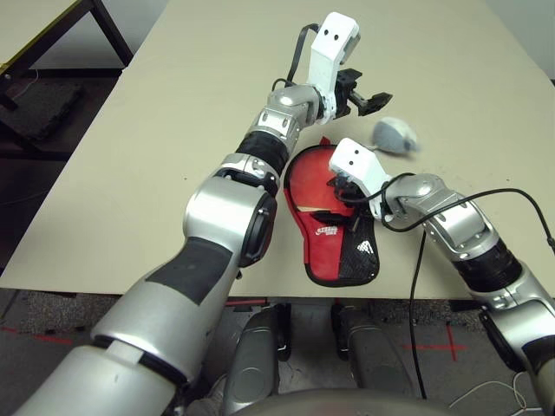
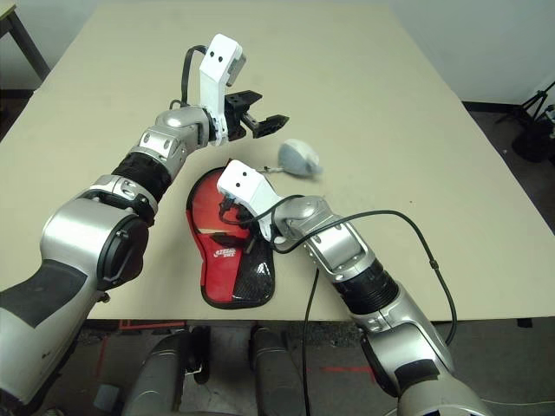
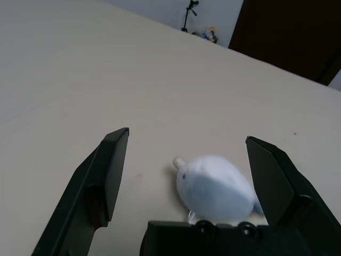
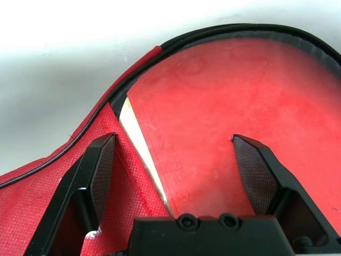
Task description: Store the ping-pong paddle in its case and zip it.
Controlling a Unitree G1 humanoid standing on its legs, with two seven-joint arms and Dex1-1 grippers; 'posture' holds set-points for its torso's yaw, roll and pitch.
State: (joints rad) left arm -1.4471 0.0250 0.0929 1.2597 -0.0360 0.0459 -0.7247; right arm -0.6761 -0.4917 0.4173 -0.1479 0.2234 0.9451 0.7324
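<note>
The case (image 1: 342,251) lies open near the table's front edge, red and black with white logos. The ping-pong paddle (image 4: 224,117) rests inside it with its red face up. A strip of pale wood shows at the blade's edge, and the handle is hidden inside the case's lower part. My right gripper (image 4: 173,140) hovers open just over the red face, holding nothing. My left gripper (image 1: 371,102) is raised beyond the case, also open and holding nothing. Below it, a small grey-white plush animal (image 3: 216,186) lies on the table between its fingers (image 3: 109,165).
The beige table (image 1: 173,130) stretches far to the left and back. A black cable (image 1: 421,251) hangs from my right forearm over the front edge. A dark-framed bench (image 1: 52,35) stands on the floor beyond the table's left side.
</note>
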